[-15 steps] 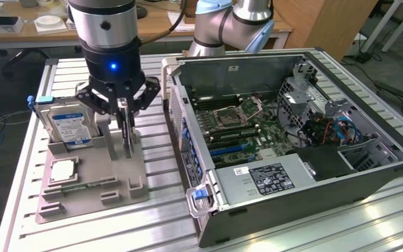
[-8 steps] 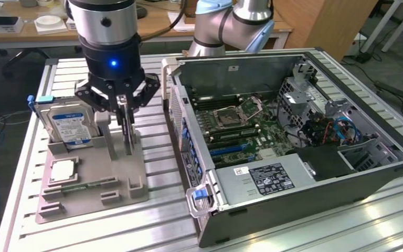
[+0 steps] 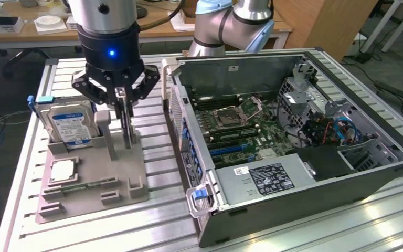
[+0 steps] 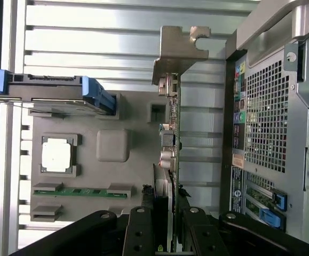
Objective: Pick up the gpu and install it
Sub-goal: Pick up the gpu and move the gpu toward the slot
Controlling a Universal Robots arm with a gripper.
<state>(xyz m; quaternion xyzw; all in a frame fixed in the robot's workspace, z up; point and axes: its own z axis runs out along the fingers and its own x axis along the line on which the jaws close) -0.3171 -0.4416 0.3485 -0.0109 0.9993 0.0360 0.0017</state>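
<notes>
The gpu (image 3: pixel 128 135) hangs upright and edge-on above the grey holder (image 3: pixel 117 176), a thin dark card. My gripper (image 3: pixel 123 113) comes down from above with its black fingers (image 3: pixel 115 102) pressed against both faces of the card's top edge, shut on it. In the wrist view the gpu (image 4: pixel 173 133) runs away from the gripper (image 4: pixel 167 226) as a narrow edge ending in its silver bracket (image 4: pixel 176 50). The card's lower edge looks clear of the holder.
The open computer case (image 3: pixel 369 173) lies on the exterior view's right, motherboard (image 3: pixel 247 126) exposed, its rear panel (image 4: pixel 266 122) close beside the gpu. On the holder (image 4: pixel 138 128) stand a hard drive (image 3: pixel 69 126), a processor chip (image 3: pixel 61 170) and a green memory stick (image 3: pixel 82 185).
</notes>
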